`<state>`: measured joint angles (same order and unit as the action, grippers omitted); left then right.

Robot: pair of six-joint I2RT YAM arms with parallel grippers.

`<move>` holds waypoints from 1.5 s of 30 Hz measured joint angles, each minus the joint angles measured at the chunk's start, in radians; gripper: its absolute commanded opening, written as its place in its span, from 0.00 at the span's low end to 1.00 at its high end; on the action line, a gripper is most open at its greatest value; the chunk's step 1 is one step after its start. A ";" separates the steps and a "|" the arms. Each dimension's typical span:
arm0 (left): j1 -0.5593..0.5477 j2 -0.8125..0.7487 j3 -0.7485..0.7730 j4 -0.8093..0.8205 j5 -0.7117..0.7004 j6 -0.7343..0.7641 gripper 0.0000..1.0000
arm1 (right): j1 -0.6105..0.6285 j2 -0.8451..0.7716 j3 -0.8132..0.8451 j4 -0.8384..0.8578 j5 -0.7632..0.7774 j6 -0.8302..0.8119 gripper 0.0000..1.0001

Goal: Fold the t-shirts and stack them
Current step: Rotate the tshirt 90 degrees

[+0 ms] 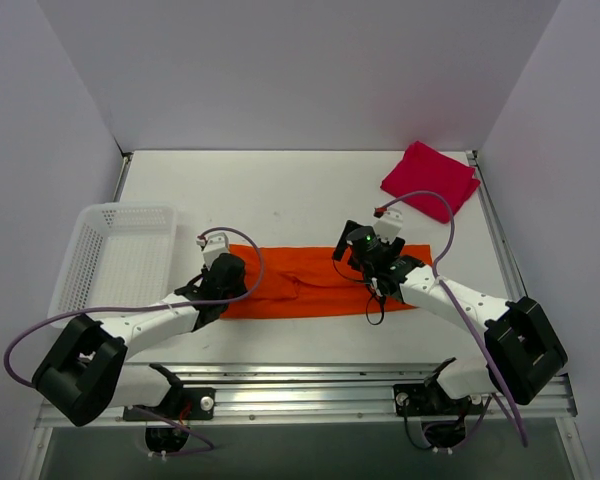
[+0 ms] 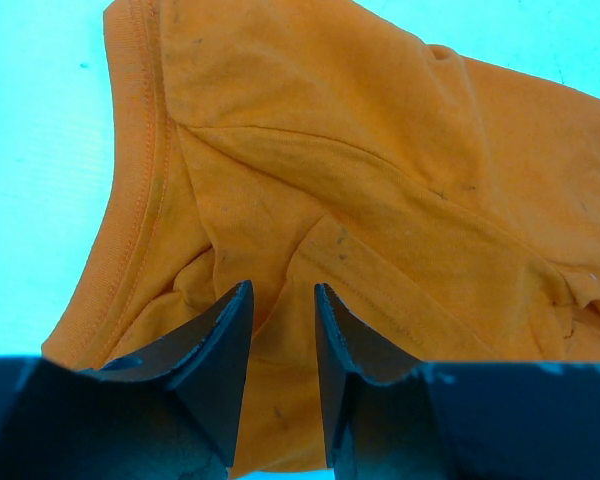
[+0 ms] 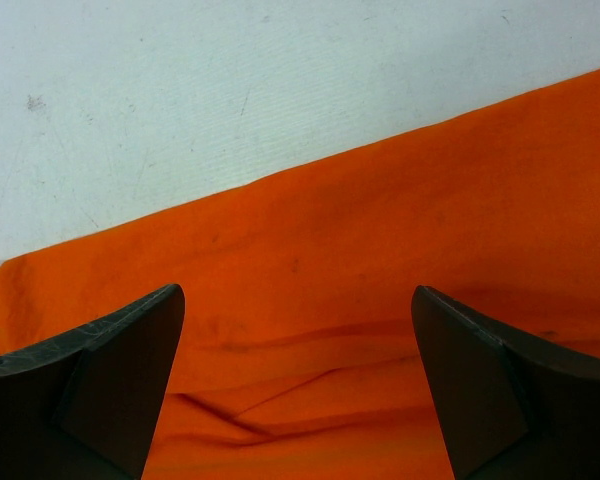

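Progress: red t-shirt point(image 1: 428, 180) lies folded at the upper right of the top view, well apart from both arms. Orange t-shirt point(image 1: 320, 290) lies as a long flat band across the centre, judged part-folded; cross folds and stacking remain. Left gripper point(image 2: 282, 290) sits over its left end with jaws narrowly apart; a grip cannot be confirmed. Right gripper point(image 3: 298, 290) hangs wide apart above the band, holding nothing. White mesh basket point(image 1: 90, 250) stands at centre left, obstructing nothing.

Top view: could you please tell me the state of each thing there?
Orange shirt: folded into a long strip, flat.
Red shirt: folded, far right corner.
Basket: upright, empty.
Left claw: slightly open over orange shirt.
Right claw: wide open over orange shirt.
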<state>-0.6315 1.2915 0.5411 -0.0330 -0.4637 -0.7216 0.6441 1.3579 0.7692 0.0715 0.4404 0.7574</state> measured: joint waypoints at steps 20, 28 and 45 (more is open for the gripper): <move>0.000 0.035 0.000 0.038 0.045 0.005 0.08 | 0.005 0.000 0.000 0.000 0.000 0.000 0.92; 0.000 0.015 -0.003 0.036 0.050 0.009 0.02 | 0.005 0.000 0.000 0.000 0.000 0.000 0.92; -0.083 -0.248 -0.024 -0.082 0.024 -0.048 0.11 | 0.007 -0.047 0.000 -0.006 0.001 0.001 0.92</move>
<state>-0.7143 1.0435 0.5171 -0.1150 -0.4393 -0.7696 0.6510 1.3109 0.7692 0.0654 0.4412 0.7586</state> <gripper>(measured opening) 0.061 0.920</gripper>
